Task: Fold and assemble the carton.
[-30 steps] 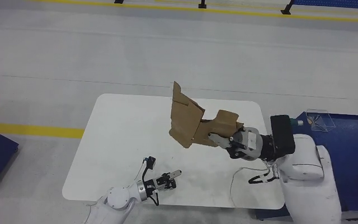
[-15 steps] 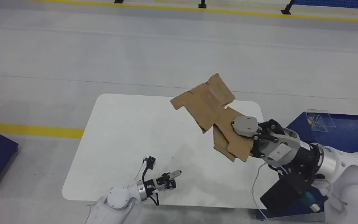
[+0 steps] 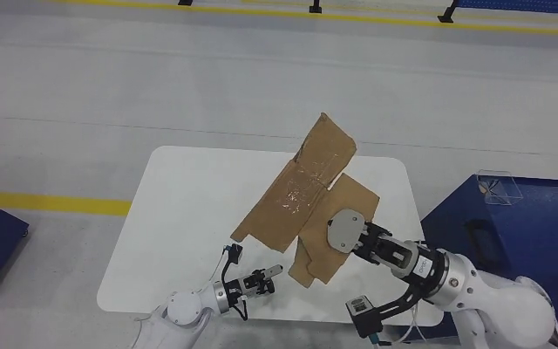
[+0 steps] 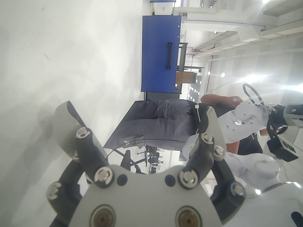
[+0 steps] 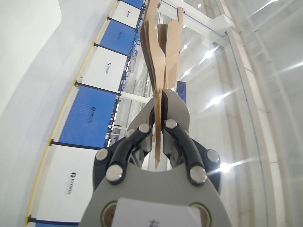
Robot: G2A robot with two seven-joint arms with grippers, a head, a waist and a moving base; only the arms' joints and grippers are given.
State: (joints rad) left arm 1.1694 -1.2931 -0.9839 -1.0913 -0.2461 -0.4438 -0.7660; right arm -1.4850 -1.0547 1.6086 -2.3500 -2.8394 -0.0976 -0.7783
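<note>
A flat brown carton hangs in the air over the middle of the white table, tilted, with its flaps spread. My right gripper is shut on the carton's near edge; in the right wrist view the cardboard stands edge-on, pinched between the fingertips of the gripper. My left gripper lies low near the table's front edge, left of the carton, open with nothing between its fingers.
A dark blue cabinet with a clear plastic tray on it stands right of the table. A person in grey trousers stands beyond the table's side, near the right arm. The table's left half is bare.
My right gripper has rotated almost in place, turning the carton; it is still held at about the same height over the table. The left arm has not moved.
</note>
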